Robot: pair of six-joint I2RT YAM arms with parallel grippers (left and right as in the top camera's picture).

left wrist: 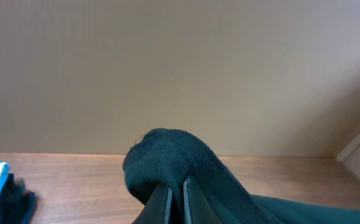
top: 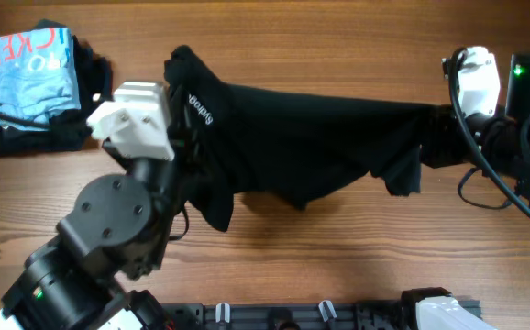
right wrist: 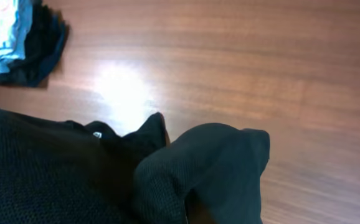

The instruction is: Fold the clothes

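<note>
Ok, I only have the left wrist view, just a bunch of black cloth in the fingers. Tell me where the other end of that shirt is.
Observer: The right gripper is shut on the far end of the black T-shirt.
Operator: Describe how it hangs between the arms.
Observer: It spans from the left gripper across to the right one, sagging in the middle, with one corner drooping near the right end.
Operator: Give me the logo position.
Observer: The white lettering faces up, right beside the left gripper.
</note>
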